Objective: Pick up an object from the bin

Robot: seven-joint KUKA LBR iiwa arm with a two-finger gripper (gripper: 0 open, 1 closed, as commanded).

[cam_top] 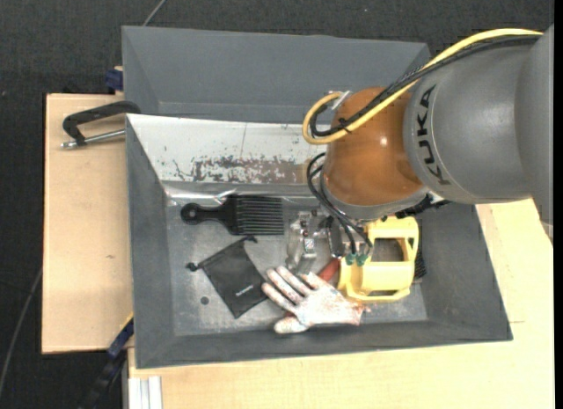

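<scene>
My gripper [306, 244] hangs low over the right part of the bin floor, its metal fingers pointing down just above a pale glove [303, 297] with reddish speckles near the front wall. The yellow part right of the fingers is my gripper's own body. A small red piece [330, 268] shows between the yellow part and the glove. A black comb [242, 212] lies left of the gripper near the back wall. Whether anything is between the fingers is hidden.
A flat black square pouch [233, 277] lies on the floor left of the glove. The arm and its orange cover hang over the bin's right and back half, hiding what lies beneath.
</scene>
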